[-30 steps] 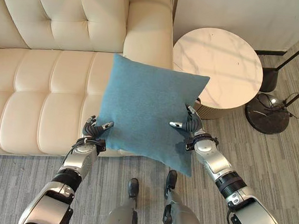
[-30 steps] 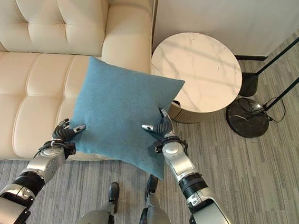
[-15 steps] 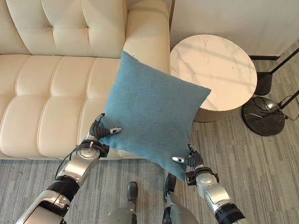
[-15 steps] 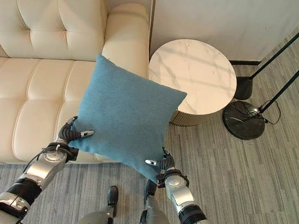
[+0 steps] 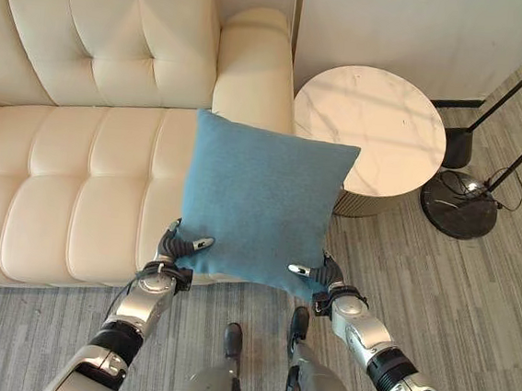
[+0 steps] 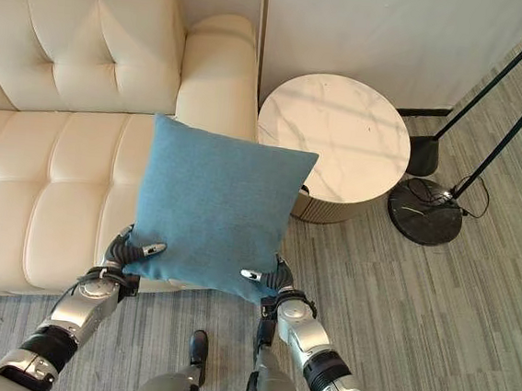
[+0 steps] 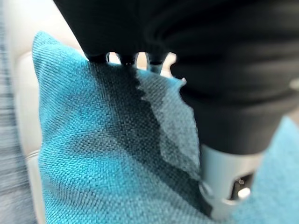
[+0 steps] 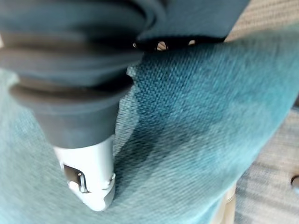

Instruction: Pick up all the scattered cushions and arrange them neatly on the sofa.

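A square teal cushion [image 5: 260, 209] hangs upright in the air before the cream sofa [image 5: 68, 186], over the seat's right end near the armrest [image 5: 255, 66]. My left hand [image 5: 175, 247] pinches its lower left corner, thumb on the front face. My right hand [image 5: 320, 275] pinches the lower right corner the same way. Both wrist views look along the thumbs pressed into the teal fabric [image 7: 93, 154], [image 8: 196, 121].
A round marble side table [image 5: 370, 123] stands right of the sofa's armrest. Two black lamp stands rise from round bases [image 5: 459, 201] on the grey striped floor [image 5: 473, 299] at the right. A white wall runs behind.
The cushion has turned from tilted to nearly level and dropped slightly. My right hand has moved down to its lower right corner. The camera has tipped up a little.
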Robot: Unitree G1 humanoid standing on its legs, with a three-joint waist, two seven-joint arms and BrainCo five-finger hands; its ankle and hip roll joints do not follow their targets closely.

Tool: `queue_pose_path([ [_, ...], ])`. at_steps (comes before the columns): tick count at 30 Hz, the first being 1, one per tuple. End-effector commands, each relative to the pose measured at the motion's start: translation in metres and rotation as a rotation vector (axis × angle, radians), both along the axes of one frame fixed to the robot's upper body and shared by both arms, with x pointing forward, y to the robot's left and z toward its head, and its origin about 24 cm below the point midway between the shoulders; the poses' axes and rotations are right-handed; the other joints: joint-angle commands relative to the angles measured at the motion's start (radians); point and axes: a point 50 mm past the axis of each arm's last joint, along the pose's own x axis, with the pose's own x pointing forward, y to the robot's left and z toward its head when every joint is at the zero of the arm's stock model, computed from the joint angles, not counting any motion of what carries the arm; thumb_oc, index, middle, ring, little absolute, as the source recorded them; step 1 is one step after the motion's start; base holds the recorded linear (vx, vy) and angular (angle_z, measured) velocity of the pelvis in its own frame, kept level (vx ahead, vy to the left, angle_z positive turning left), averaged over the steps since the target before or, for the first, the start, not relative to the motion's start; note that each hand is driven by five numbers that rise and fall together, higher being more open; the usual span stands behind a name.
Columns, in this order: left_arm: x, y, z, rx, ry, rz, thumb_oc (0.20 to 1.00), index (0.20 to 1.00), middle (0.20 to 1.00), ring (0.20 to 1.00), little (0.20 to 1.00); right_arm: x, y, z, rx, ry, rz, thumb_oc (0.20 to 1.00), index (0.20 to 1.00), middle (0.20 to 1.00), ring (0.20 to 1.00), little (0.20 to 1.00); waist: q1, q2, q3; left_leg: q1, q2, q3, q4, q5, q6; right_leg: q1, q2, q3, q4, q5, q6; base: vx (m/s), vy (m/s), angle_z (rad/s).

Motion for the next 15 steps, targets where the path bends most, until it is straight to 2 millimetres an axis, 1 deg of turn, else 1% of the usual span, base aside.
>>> queue_pose_path([
  [1, -0.001, -0.056, -0.027, -0.041, 0.120, -0.150, 1.000, 1.000, 1.000, 1.000, 1.000, 0.000, 0.088, 0.024, 0.097, -0.065, 0.308, 1.000, 1.000, 1.000, 1.000, 1.000, 0.016, 0.000, -0.014, -0.051, 0.002, -0.051, -0.007, -0.052, -0.013, 0.072, -0.066, -0.027, -0.003, -0.167, 0.085, 0.04, -0.040, -0.04],
  [3, 0.002, -0.073, -0.028, 0.009, 0.132, -0.218, 1.000, 1.000, 1.000, 1.000, 1.000, 0.002, 0.094, 0.021, -0.006, -0.052, 0.378, 1.000, 1.000, 1.000, 1.000, 1.000, 0.024, -0.009, -0.021, -0.055, 0.002, -0.058, -0.007, -0.049, -0.016, 0.074, -0.066, -0.033, -0.003, -0.168, 0.085, 0.01, -0.037, 0.00],
  [4, 0.002, -0.073, -0.028, 0.009, 0.132, -0.218, 1.000, 1.000, 1.000, 1.000, 1.000, 0.002, 0.094, 0.021, -0.006, -0.052, 0.378, 1.000, 1.000, 1.000, 1.000, 1.000, 0.024, -0.009, -0.020, -0.055, 0.002, -0.058, -0.007, -0.049, -0.016, 0.074, -0.066, -0.033, -0.003, -0.168, 0.085, -0.01, -0.050, 0.05],
  [5, 0.007, -0.087, -0.025, 0.033, 0.122, -0.266, 1.000, 1.000, 1.000, 1.000, 1.000, 0.010, 0.096, 0.026, -0.076, -0.070, 0.399, 1.000, 1.000, 1.000, 1.000, 1.000, 0.033, -0.017, -0.020, -0.065, 0.000, -0.066, -0.007, -0.043, -0.018, 0.070, -0.066, -0.040, -0.003, -0.167, 0.085, -0.02, -0.045, 0.08],
  [6, 0.009, -0.099, -0.022, 0.054, 0.108, -0.319, 1.000, 1.000, 1.000, 1.000, 1.000, 0.013, 0.098, 0.027, -0.124, -0.069, 0.419, 1.000, 1.000, 1.000, 1.000, 1.000, 0.038, -0.021, -0.020, -0.068, -0.001, -0.070, -0.007, -0.040, -0.019, 0.068, -0.067, -0.043, -0.003, -0.166, 0.085, -0.03, -0.051, 0.12],
  [7, 0.012, -0.107, -0.019, 0.067, 0.094, -0.344, 1.000, 1.000, 1.000, 1.000, 1.000, 0.016, 0.099, 0.030, -0.137, -0.078, 0.412, 1.000, 1.000, 1.000, 1.000, 1.000, 0.042, -0.024, -0.020, -0.070, -0.001, -0.073, -0.007, -0.038, -0.020, 0.068, -0.068, -0.046, -0.003, -0.165, 0.085, -0.01, -0.032, 0.28],
  [8, 0.013, -0.124, -0.012, 0.088, 0.055, -0.419, 1.000, 1.000, 1.000, 1.000, 1.000, 0.019, 0.104, 0.033, -0.176, -0.090, 0.439, 1.000, 1.000, 1.000, 1.000, 1.000, 0.049, -0.028, -0.019, -0.071, -0.001, -0.080, -0.007, -0.037, -0.019, 0.072, -0.069, -0.052, -0.003, -0.165, 0.086, 0.00, -0.021, 0.30],
  [9, 0.013, -0.124, -0.012, 0.089, 0.055, -0.419, 1.000, 1.000, 1.000, 1.000, 1.000, 0.019, 0.104, 0.033, -0.176, -0.090, 0.439, 1.000, 1.000, 1.000, 1.000, 1.000, 0.049, -0.028, -0.019, -0.071, -0.001, -0.080, -0.007, -0.037, -0.019, 0.072, -0.069, -0.052, -0.003, -0.165, 0.086, 0.01, -0.024, 0.23],
  [10, 0.014, -0.133, -0.007, 0.100, 0.026, -0.465, 1.000, 1.000, 1.000, 1.000, 1.000, 0.019, 0.105, 0.032, -0.201, -0.093, 0.455, 1.000, 1.000, 1.000, 1.000, 1.000, 0.053, -0.030, -0.017, -0.072, -0.002, -0.084, -0.007, -0.037, -0.019, 0.072, -0.070, -0.055, -0.003, -0.165, 0.087, 0.00, -0.009, 0.06],
  [12, 0.014, -0.136, -0.005, 0.104, 0.011, -0.483, 1.000, 1.000, 1.000, 1.000, 1.000, 0.020, 0.105, 0.033, -0.211, -0.100, 0.456, 1.000, 1.000, 1.000, 1.000, 1.000, 0.055, -0.030, -0.016, -0.073, -0.002, -0.086, -0.007, -0.037, -0.019, 0.073, -0.070, -0.056, -0.003, -0.165, 0.088, 0.00, -0.003, 0.04],
  [13, 0.015, -0.138, -0.002, 0.101, -0.008, -0.498, 0.959, 0.959, 0.959, 0.959, 0.959, 0.022, 0.106, 0.036, -0.228, -0.117, 0.471, 1.000, 1.000, 1.000, 1.000, 1.000, 0.057, -0.032, -0.014, -0.074, -0.002, -0.086, -0.007, -0.036, -0.020, 0.072, -0.070, -0.057, -0.003, -0.165, 0.088, 0.00, -0.017, 0.07],
  [14, 0.015, -0.142, 0.002, 0.094, -0.031, -0.523, 0.473, 0.473, 0.473, 0.473, 0.473, 0.021, 0.105, 0.033, -0.262, -0.112, 0.501, 1.000, 1.000, 1.000, 1.000, 1.000, 0.063, -0.036, -0.013, -0.075, -0.003, -0.088, -0.007, -0.036, -0.020, 0.074, -0.070, -0.059, -0.003, -0.166, 0.089, 0.01, -0.022, 0.05],
  [15, 0.014, -0.143, 0.002, 0.074, -0.028, -0.522, 0.200, 0.200, 0.200, 0.200, 0.200, 0.020, 0.108, 0.033, -0.269, -0.111, 0.525, 0.671, 0.671, 0.671, 0.671, 0.671, 0.066, -0.037, -0.013, -0.074, -0.003, -0.090, -0.007, -0.037, -0.020, 0.076, -0.069, -0.060, -0.003, -0.167, 0.089, 0.01, -0.023, 0.07],
])
